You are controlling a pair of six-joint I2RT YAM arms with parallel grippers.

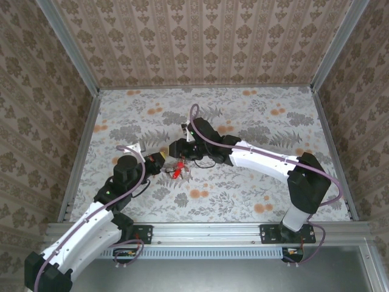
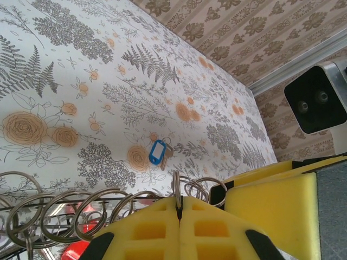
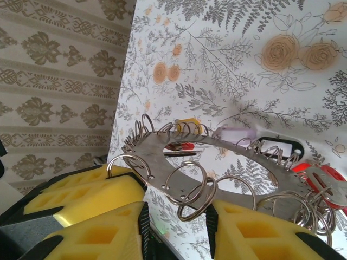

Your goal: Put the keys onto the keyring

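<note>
The keyring (image 3: 155, 169) is a flat grey metal ring with an oval hole and several split rings along its rim, held off the table. My left gripper (image 2: 179, 208) is shut on one split ring (image 2: 177, 187). My right gripper (image 3: 178, 216) is open, its yellow fingers either side of another split ring (image 3: 196, 199) at the plate's near edge. Keys with red (image 3: 325, 179), yellow (image 3: 190, 125), pale (image 3: 236, 134) and black (image 3: 276, 145) tags hang on the far rim. One blue-tagged key (image 2: 157, 153) lies loose on the table. Both grippers meet mid-table: left gripper (image 1: 159, 162), right gripper (image 1: 178, 150).
The flowered tablecloth (image 1: 243, 121) covers the table, with patterned walls (image 1: 200, 42) on three sides and metal rails at the edges. The right arm (image 1: 261, 159) reaches across from the right. A yellow finger of the right gripper (image 2: 271, 211) sits close beside my left pads.
</note>
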